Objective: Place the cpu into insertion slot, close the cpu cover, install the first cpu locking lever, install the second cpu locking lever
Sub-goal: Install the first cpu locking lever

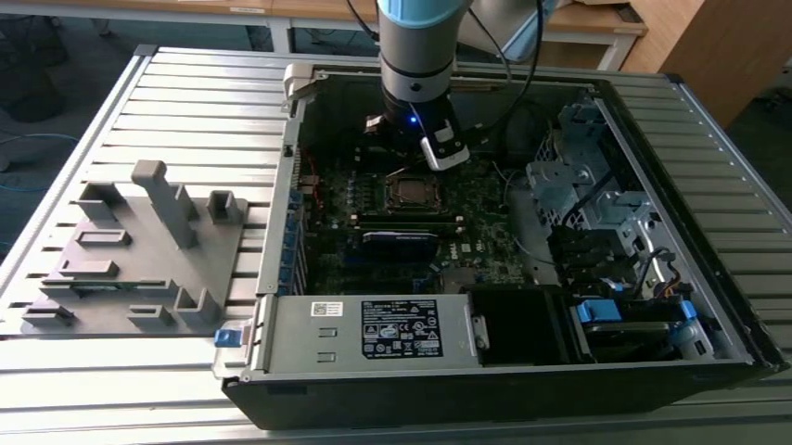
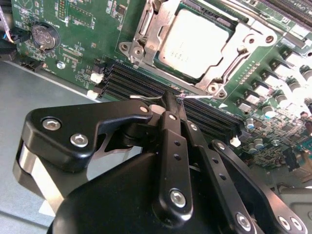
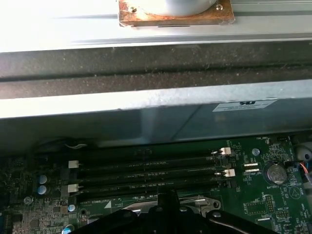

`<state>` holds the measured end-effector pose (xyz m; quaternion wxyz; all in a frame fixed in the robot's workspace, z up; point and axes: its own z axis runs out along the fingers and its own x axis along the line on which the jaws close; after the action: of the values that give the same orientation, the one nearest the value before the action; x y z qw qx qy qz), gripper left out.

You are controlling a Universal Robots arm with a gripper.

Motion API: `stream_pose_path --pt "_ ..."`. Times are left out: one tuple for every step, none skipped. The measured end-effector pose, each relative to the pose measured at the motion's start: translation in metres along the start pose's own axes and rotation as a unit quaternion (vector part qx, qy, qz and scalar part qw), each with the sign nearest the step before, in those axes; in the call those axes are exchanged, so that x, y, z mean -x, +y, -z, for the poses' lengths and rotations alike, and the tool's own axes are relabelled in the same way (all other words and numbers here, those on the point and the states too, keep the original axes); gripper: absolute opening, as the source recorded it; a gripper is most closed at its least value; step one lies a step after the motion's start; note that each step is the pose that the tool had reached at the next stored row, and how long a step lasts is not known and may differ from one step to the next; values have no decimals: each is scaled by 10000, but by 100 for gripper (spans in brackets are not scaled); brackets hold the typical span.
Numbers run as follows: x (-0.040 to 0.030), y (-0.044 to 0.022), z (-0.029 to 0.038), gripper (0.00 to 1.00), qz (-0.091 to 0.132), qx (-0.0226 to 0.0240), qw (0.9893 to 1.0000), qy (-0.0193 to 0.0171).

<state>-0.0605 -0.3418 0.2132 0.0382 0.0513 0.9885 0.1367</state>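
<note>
You are looking down into an open black computer case (image 1: pixel 693 139) that is lying on the slatted silver metal desk (image 1: pixel 185 120). A grey moulded parts fixture (image 1: pixel 136 250) is resting at the case's nine o'clock in the exterior view. The pale blue and grey robot arm (image 1: pixel 415 56) is reaching down from twelve o'clock and hanging just over the small square silver-edged insertion slot (image 1: pixel 388 192) in the middle of the dark green motherboard (image 1: pixel 477 199). In the second wrist view the flat square cpu (image 2: pixel 192 44), with its dull silver-grey face, is sitting in that slot. The square silver cpu cover (image 2: pixel 248 39), a frame plate with an open middle, is lying flat over the chip's edges. The black claw (image 2: pixel 170 100) is clenched, its fingertips pressed together right at a thin silver wire locking lever (image 2: pixel 146 98) that is running alongside the socket. You cannot tell whether the tips are pinching that wire or only bearing on it. Long black memory slots (image 3: pixel 146 170) are lying just beside the socket, between it and the case wall, and a round silver coin battery (image 2: pixel 43 36) is sitting farther off on the board.
</note>
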Motion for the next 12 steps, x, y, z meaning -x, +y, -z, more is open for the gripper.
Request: stream_pose_path --pt "0 -1 -3 10 1 0 10000 -4" --pt "0 -1 -5 10 2 0 10000 -7" --pt "0 -2 -5 10 2 -1 10000 -8" --pt "0 -2 -5 10 2 -1 10000 -8" --pt "0 -2 -5 10 2 -1 10000 -8" --pt "-1 -5 -17 10 2 0 10000 -8" --pt "-2 -8 -27 10 2 0 10000 -8" --pt "-2 -8 -27 10 2 0 10000 -8" --pt "-2 -8 -29 10 2 0 10000 -9" --pt "-2 -9 -32 10 2 1 10000 -9" --pt "-2 -10 -36 10 3 2 10000 -10" --pt "-2 -11 -41 10 2 1 10000 -9"
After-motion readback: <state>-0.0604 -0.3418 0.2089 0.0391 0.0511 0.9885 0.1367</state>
